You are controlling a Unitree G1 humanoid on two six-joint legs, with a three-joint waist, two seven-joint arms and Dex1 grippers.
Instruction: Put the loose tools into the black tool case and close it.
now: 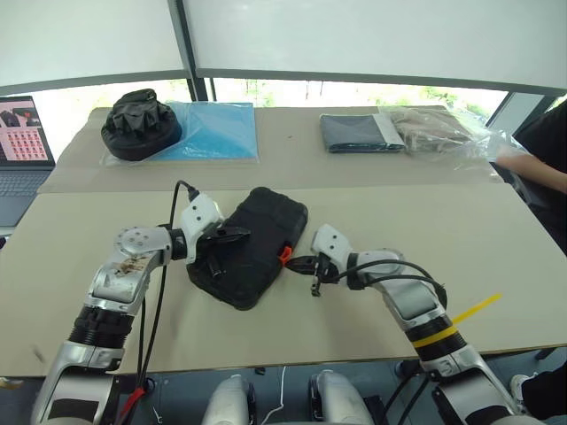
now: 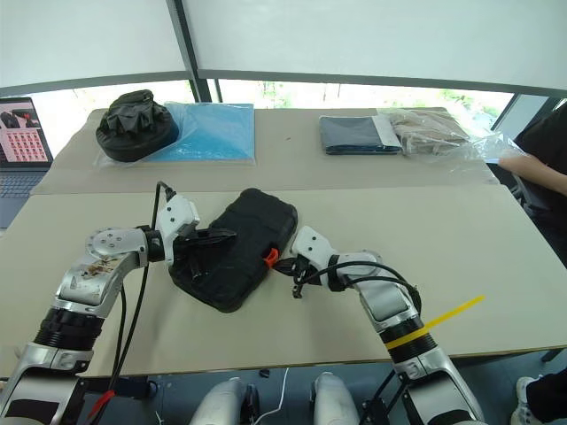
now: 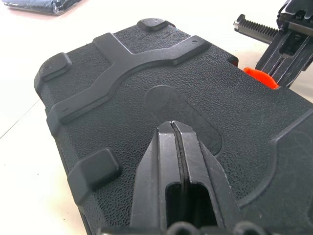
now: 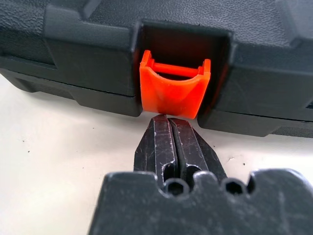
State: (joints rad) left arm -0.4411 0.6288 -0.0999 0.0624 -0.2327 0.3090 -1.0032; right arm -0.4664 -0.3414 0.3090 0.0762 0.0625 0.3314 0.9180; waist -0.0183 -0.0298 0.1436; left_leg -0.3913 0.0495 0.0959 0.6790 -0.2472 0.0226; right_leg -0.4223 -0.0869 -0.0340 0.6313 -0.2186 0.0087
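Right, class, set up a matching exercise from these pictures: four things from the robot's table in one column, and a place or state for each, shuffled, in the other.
Things:
1. black tool case
2. orange latch
3. left gripper
4. lumpy black bag

Places or states:
A. shut, over the case's lid
B. far side of the table, beside a blue sheet
C. lid down, lying flat mid-table
D. on the case's side edge, right at the shut right gripper

Pairs: 1-C, 2-D, 3-A, 4-B
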